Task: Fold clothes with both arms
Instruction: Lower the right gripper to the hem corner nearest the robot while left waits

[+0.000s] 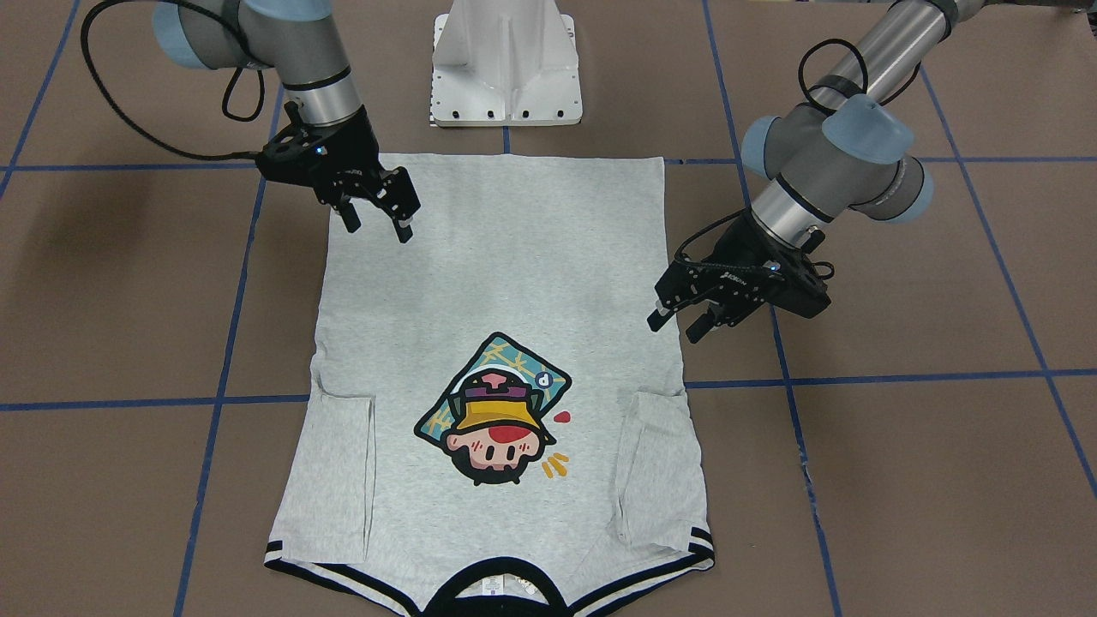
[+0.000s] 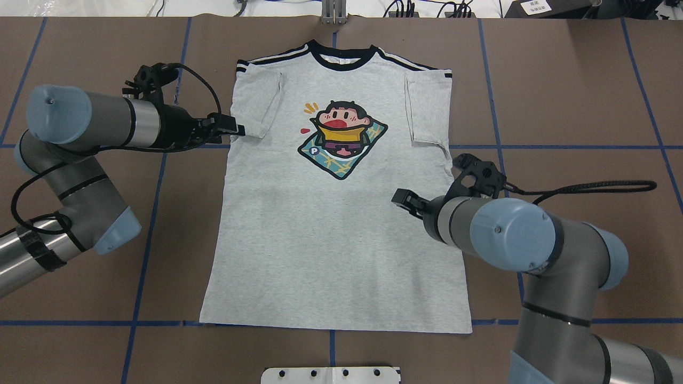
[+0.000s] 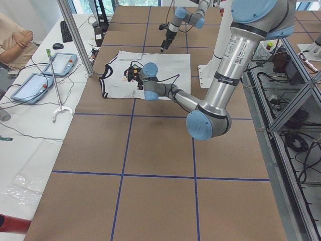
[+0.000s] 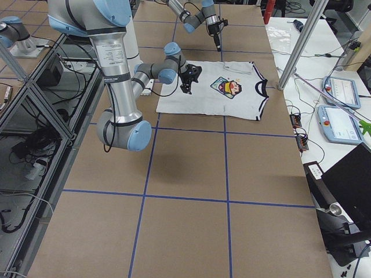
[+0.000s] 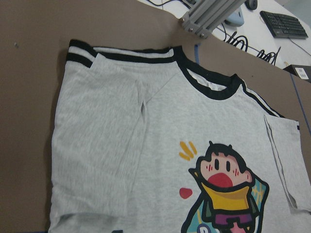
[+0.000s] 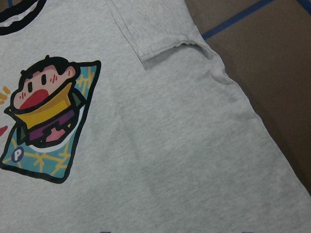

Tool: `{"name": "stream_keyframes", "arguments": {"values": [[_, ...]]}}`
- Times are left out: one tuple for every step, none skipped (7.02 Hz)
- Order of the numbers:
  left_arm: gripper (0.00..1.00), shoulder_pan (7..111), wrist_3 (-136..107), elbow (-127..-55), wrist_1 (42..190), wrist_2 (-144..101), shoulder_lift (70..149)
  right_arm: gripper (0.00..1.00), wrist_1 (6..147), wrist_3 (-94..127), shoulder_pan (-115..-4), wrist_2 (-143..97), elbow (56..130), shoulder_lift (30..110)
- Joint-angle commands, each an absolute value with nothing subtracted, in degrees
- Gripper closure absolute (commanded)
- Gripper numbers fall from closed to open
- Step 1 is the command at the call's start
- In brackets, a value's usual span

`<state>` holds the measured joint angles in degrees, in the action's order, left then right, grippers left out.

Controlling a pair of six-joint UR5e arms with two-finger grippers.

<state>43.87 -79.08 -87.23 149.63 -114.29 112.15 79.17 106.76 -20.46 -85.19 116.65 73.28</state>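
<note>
The T-shirt lies flat and print-up on the brown table, in the middle of the overhead frame. Its collar is at the top, its hem is near the bottom, and both sleeves are folded in over the chest. Its long axis therefore runs top to bottom in that view, and the two long side edges face the arms.

The left gripper is in the upper left of the overhead frame, right at the shirt's left edge beside the lower end of the folded sleeve. Its fingers are apart and hold nothing. The right gripper hangs over the shirt's right side, lower in the frame than the left one. In the front-facing view it looks closer to the hem corner, so its exact spot over the cloth is hard to fix. Its fingers are also apart and empty.

By my reading, each arm has its own side edge nearest, with the left gripper toward the collar and the right toward the hem. A fold along or across the long axis probably starts from those edges.
</note>
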Motion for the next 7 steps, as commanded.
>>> {"name": "stream_keyframes", "arguments": {"values": [[0.27,44.03,-79.97,-90.33,149.68,-121.44,109.17,0.08,82.96,117.39,-11.29,-82.63,119.87,77.93],[0.27,43.77,-80.42,-90.7,149.76,-121.29,108.55,0.11,82.97,122.12,-7.86,-81.66,120.58,81.44],[0.27,43.86,-80.42,-90.88,149.77,-121.2,108.46,0.11,83.06,125.91,-5.39,-80.52,121.19,82.17],[0.27,43.86,-80.42,-90.79,149.77,-121.2,108.46,0.11,83.49,126.73,-4.93,-80.33,121.2,83.57],[0.27,43.86,-80.42,-90.97,149.77,-121.29,108.46,0.12,83.5,127.35,-4.83,-80.42,121.38,84.54],[0.26,43.94,-80.42,-91.66,149.77,-121.38,108.28,0.13,83.5,128.83,-3.96,-80.42,120.94,85.25],[0.26,43.86,-80.42,-91.5,149.77,-121.29,108.28,0.14,83.5,129.11,-3.69,-80.59,121.29,86.91]]}}
